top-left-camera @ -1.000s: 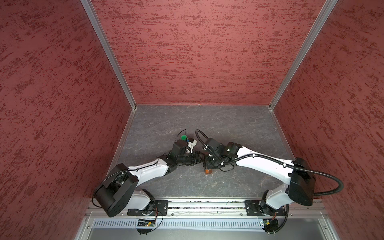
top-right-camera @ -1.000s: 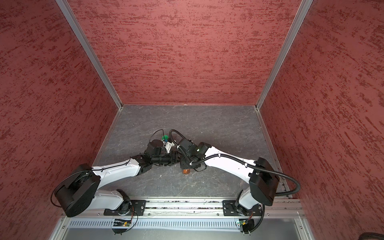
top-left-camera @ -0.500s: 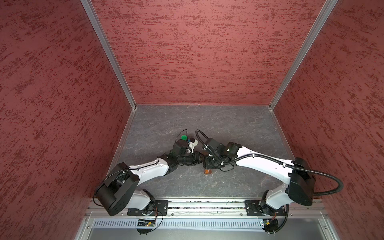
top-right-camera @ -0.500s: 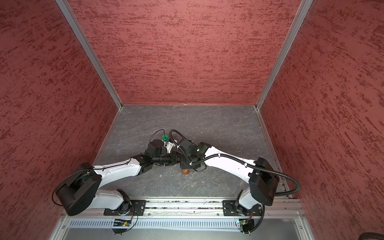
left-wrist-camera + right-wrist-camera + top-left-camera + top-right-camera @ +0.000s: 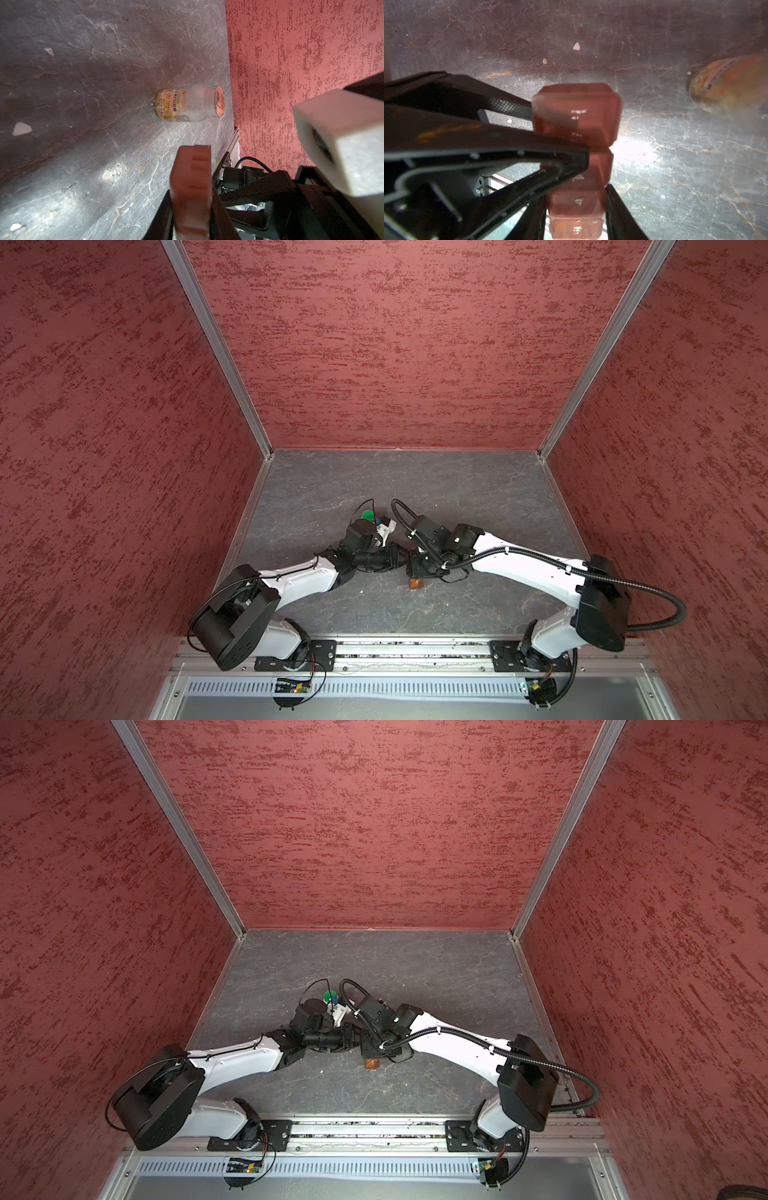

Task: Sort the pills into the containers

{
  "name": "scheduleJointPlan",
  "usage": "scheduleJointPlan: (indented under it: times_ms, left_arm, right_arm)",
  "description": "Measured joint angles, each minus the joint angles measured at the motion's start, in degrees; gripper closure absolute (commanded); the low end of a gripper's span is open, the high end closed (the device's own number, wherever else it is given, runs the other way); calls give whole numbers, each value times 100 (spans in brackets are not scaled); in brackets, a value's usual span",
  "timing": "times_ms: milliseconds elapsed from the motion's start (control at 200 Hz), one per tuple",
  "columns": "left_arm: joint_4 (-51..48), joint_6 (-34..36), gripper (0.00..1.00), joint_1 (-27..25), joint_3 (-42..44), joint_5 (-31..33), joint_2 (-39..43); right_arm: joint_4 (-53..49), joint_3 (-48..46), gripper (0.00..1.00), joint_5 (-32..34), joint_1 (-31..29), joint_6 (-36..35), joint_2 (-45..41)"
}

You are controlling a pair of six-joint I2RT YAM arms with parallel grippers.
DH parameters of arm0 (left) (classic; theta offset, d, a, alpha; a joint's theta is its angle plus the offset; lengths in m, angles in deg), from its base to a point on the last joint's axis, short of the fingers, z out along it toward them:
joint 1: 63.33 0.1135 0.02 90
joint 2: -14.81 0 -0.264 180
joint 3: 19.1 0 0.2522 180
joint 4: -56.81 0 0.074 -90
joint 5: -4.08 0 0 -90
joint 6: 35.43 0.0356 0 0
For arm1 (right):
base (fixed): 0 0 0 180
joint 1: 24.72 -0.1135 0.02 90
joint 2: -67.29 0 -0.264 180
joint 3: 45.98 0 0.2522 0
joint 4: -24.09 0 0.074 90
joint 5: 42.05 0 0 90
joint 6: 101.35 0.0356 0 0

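Boxed in on three sides: back wall (image 5: 415, 344), left wall (image 5: 83, 448), right wall (image 5: 685, 448). All rough red plaster-like texture with darker flecks. Joined at the back corners by bare aluminium posts (image 5: 224, 352), slanting outward toward the top in both top views. Underfoot, a floor (image 5: 415, 481) of dark grey slab with pale marble-like veins. Bordered at the near edge by an aluminium rail (image 5: 407, 649), then a slotted grey strip (image 5: 415, 688). Bright glare patch (image 5: 633, 151) on the slab in the right wrist view. Few small pale chips (image 5: 20, 128) scattered on it in both wrist views.
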Motion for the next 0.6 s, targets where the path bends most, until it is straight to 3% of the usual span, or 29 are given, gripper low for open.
scheduleJointPlan:
  times_ms: [601]
  left_arm:
    - [-63,52,98,103,133,-42,42]
  right_arm:
    - [-11,15,51,37,-2,-81,103]
